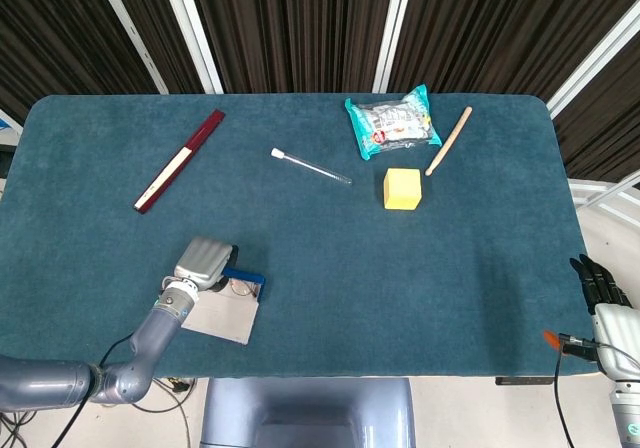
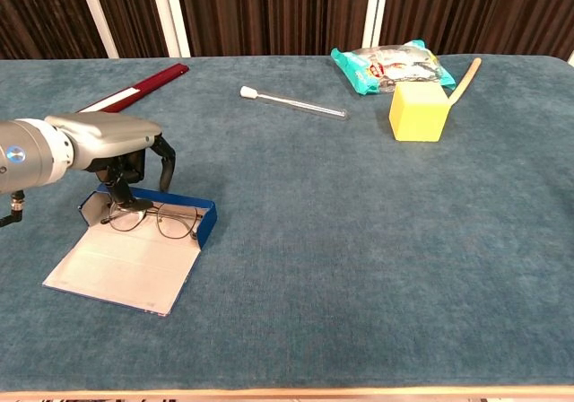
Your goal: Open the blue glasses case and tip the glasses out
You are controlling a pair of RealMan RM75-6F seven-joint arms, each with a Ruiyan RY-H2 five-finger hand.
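Teal, short-piled cloth covers the table [image 2: 359,267] from edge to edge, with dark ribbed curtains and pale uprights behind it. At the left of the chest view the left hand [image 2: 117,146], a smooth grey metallic shell with dark fingers curling downward, is at the far left corner of the blue glasses case [image 2: 134,245]. Its fingertips [image 2: 165,164] grip the case's back wall from both sides; whether the lowest one touches the frame is not clear. The case lies open at lower left: a shallow blue tray with thin walls, its pale grey flap folded flat on the cloth toward the near edge. Thin wire-rimmed glasses [image 2: 157,218] with round lenses rest inside the tray. Above them, toward upper left, a long flat maroon strip [image 2: 139,88] with a cream face lies diagonally. Near top centre a slim clear tube [image 2: 291,104] with a white cap lies almost level. Further right, a crinkly teal snack packet [image 2: 390,65] sits at the back, a matte yellow cube [image 2: 418,111] just in front of it, and a slender wooden stick [image 2: 465,81] leans diagonally beside both. At the lower right of the head view the right hand [image 1: 602,286] hangs off the table, its black fingers held straight and close together, holding nothing.
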